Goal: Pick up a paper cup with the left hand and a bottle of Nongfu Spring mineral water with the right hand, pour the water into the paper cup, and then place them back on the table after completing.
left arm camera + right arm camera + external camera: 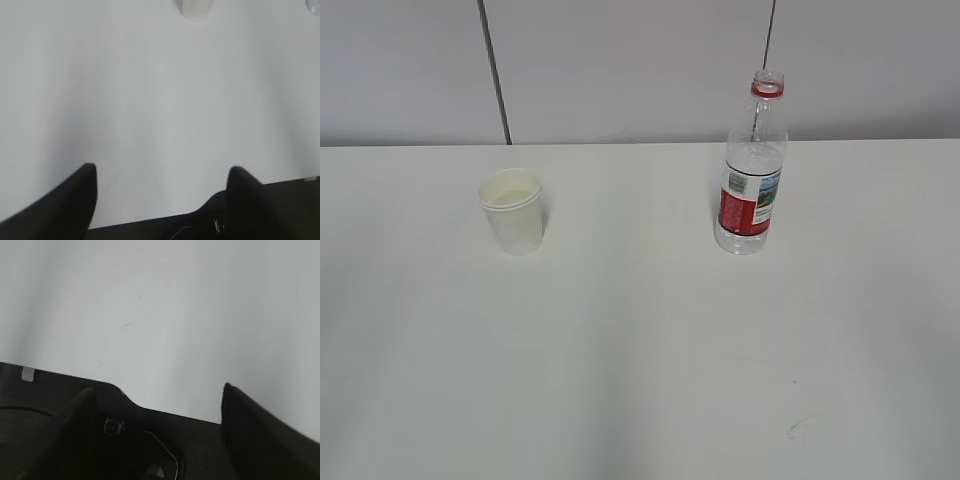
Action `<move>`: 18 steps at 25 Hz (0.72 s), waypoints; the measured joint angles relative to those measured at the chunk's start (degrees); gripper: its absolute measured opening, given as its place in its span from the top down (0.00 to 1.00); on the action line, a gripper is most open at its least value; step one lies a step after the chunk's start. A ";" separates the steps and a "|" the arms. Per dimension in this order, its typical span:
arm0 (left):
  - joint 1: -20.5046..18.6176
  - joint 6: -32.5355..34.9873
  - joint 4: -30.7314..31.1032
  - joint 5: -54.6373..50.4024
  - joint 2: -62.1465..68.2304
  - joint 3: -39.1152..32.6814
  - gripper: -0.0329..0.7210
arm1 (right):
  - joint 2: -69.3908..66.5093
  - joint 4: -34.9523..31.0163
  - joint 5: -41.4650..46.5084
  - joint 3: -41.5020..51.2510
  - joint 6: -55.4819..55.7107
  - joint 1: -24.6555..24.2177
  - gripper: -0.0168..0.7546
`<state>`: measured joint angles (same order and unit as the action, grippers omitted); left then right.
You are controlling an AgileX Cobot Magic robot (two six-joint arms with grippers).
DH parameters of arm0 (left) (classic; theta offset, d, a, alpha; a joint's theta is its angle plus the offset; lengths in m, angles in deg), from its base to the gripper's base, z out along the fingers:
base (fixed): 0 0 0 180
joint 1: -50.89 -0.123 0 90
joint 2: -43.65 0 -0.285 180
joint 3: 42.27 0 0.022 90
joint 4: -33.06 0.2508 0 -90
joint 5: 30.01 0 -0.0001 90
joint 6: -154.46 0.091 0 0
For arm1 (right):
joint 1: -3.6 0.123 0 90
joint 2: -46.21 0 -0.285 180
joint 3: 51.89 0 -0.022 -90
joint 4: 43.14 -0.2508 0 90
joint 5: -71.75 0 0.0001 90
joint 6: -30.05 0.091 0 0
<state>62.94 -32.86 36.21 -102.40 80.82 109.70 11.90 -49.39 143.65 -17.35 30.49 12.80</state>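
Currently: one cup and one bottle standing apart, both hands released

One paper cup stands upright on the far left of the surface. It is a white, tapered round cup with a rolled rim, matte in finish; whether it holds liquid cannot be told. One bottle stands upright on the far right, well apart from the cup. It is clear ribbed plastic with a red label band, a red neck ring and no cap on its mouth. Water level inside cannot be judged. The surface is plain white, smooth and flat, with a few faint dark scuffs near the right front.

Neither hand appears in the exterior view. In the left wrist view the left hand is released, its two black fingers spread wide over bare surface, with the base of the cup far ahead at the top edge. In the right wrist view the right hand is likewise released, black fingers spread, over the near edge of the surface; the bottle does not show there.

Count: one cup, one bottle, two hands.
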 joint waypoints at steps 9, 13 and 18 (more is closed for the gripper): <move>0.00 1.93 -0.48 -0.61 -16.04 -5.24 0.32 | 16.55 0.09 0.71 3.93 -3.77 0.00 0.24; 0.00 3.00 -0.48 -0.81 -22.16 -7.92 0.32 | 22.48 0.09 0.83 5.46 -4.61 0.00 0.24; 0.00 3.02 -1.32 -1.60 -29.71 -9.41 0.32 | 27.29 0.09 1.07 7.74 -5.12 0.00 0.24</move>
<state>62.94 -29.85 34.89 -104.01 51.10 100.29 39.20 -49.29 144.72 -9.61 25.37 12.80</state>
